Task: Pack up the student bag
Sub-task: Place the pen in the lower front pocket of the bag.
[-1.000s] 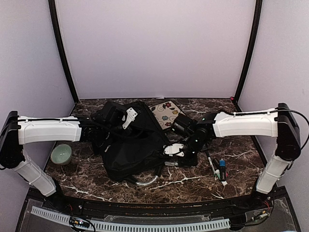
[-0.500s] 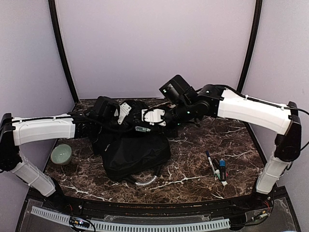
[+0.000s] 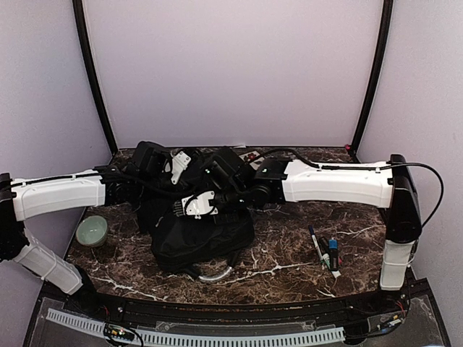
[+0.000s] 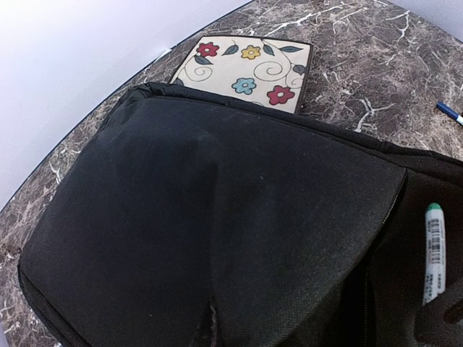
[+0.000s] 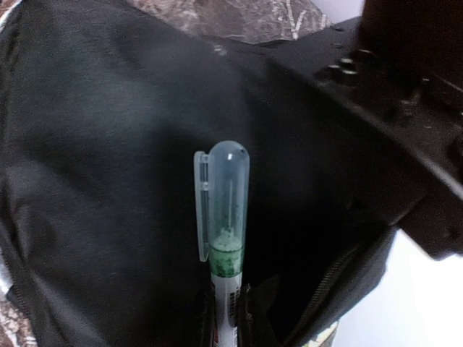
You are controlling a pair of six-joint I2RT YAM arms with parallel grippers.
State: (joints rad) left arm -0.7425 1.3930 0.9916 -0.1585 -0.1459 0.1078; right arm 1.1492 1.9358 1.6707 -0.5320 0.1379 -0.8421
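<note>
The student bag (image 3: 206,235) lies mid-worktop (image 3: 289,267), slightly left of centre. The right pincer (image 5: 226,322) is clamped on a green-tipped pen (image 5: 226,217) with a clear cap, held against the bag's black fabric beside a zipper. The left pincer (image 3: 178,172) sits at the bag's far edge, and I cannot tell whether it is apart or together.

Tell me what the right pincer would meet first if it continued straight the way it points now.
Probably the student bag's black fabric: the right pincer holds a pen whose capped tip points into the bag's dark opening. The depth there is unclear.
</note>
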